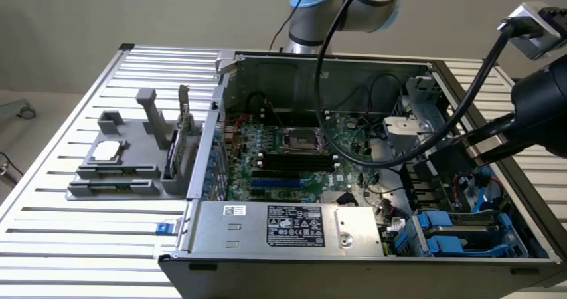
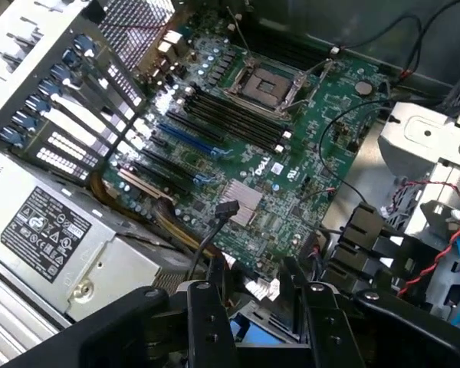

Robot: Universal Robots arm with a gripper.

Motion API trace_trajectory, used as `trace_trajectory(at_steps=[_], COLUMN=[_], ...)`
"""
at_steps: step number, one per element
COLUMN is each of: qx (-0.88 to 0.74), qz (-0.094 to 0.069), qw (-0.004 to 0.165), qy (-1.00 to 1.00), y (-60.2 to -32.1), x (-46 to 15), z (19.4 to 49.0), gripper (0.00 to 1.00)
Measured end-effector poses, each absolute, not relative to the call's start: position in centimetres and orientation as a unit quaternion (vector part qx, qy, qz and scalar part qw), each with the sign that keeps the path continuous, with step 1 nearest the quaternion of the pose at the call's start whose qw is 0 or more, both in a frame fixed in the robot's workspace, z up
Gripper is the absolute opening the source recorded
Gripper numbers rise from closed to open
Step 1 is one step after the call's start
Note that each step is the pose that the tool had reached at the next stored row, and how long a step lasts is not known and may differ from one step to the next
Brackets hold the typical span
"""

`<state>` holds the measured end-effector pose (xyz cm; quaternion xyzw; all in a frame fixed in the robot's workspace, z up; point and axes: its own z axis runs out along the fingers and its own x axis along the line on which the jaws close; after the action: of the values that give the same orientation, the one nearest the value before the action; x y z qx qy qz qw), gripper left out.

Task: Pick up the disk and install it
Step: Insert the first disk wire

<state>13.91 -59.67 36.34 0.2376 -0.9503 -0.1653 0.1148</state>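
Disk (image 1: 461,236) sitting in bay: likely stiff, fairly heavy, fragile; blue carrier edges looking graspable. Gripper (image 2: 249,295) hovering, jaws part open, holding nothing.

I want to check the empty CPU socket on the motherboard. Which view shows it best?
The wrist view: the CPU socket sits close and unobstructed, its metal frame and dark centre plain. The exterior view shows the same socket smaller, from farther off, with a black cable running beside it.
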Motion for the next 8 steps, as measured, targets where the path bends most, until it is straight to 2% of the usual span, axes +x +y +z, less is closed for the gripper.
trace_trajectory(at_steps=[5, 8], qx=[0.234, 0.229], qz=[-0.128, -0.114], qw=[0.098, 0.094], qy=[-0.959, -0.962], y=[-59.66, -59.66], x=[13.91, 13.91], z=[36.34, 36.33], gripper=[0.42, 0.42])
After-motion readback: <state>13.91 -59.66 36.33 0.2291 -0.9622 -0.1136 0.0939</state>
